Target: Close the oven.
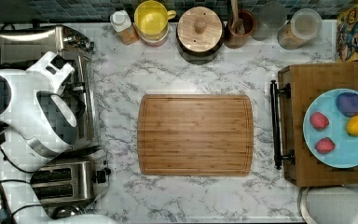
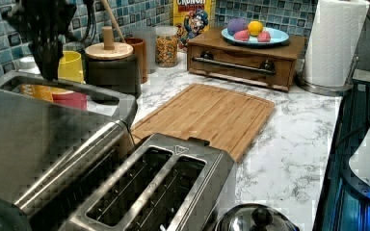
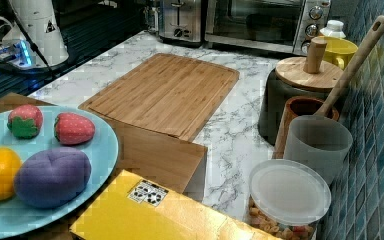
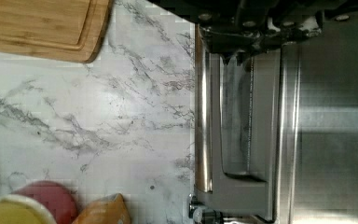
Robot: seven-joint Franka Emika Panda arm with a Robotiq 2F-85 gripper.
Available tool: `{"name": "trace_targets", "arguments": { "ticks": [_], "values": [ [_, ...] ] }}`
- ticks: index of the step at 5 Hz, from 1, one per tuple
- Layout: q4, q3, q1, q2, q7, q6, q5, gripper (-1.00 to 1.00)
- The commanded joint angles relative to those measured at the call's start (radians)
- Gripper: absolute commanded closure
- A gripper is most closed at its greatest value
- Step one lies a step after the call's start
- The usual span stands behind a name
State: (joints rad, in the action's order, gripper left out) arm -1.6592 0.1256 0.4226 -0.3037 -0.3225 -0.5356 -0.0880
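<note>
The claw [image 4: 242,51] hangs right over the oven [image 4: 270,140], at its door [image 4: 235,121]; whether its fingers are apart or together, I can't tell. In the right view the door looks open. The toaster [image 1: 65,183] stands just beside, the cutting board [image 1: 196,134] farther out on the marble counter [image 1: 121,84].

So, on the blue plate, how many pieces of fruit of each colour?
On the plate:
Red: 2
Purple: 1
Yellow: 1
Total: 4
</note>
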Motion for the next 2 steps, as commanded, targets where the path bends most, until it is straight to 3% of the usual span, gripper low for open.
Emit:
{"name": "trace_targets", "arguments": {
  "ticks": [1,2],
  "values": [
    [0.058,0.017,0.026,0.177,0.066,0.029,-0.060,1.00],
    [0.058,0.017,0.026,0.177,0.066,0.029,-0.060,1.00]
  ]
}}
